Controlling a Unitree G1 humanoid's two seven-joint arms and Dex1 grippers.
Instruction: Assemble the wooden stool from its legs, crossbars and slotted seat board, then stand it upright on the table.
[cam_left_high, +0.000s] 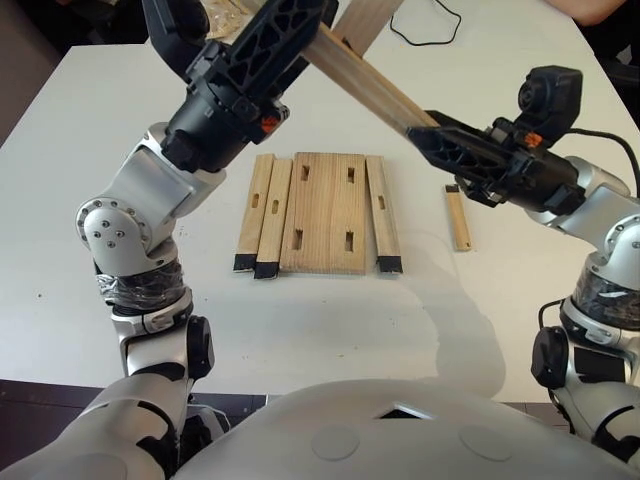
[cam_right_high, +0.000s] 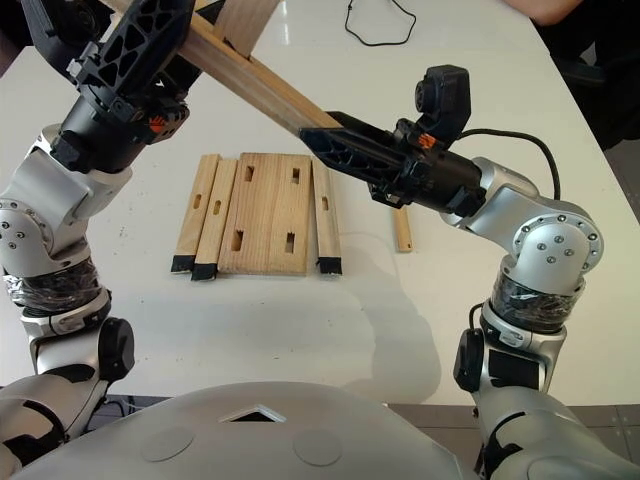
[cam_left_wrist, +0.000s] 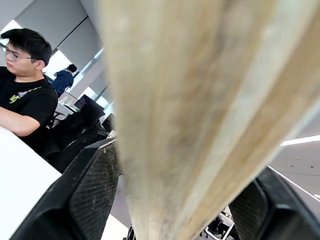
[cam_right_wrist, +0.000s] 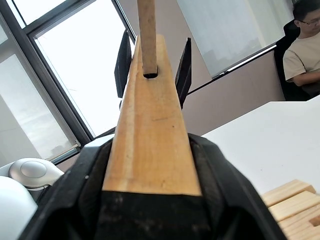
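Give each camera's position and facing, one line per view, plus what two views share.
Left eye view: head, facing forward-down at white table and slotted wooden seat board; both arms show.
Right eye view: same head, same scene.
Left wrist view: along the left gripper, against the long pale wooden leg.
Right wrist view: along the right gripper, up the leg to a thin wooden crossbar.
Shared: both wrists see that leg.
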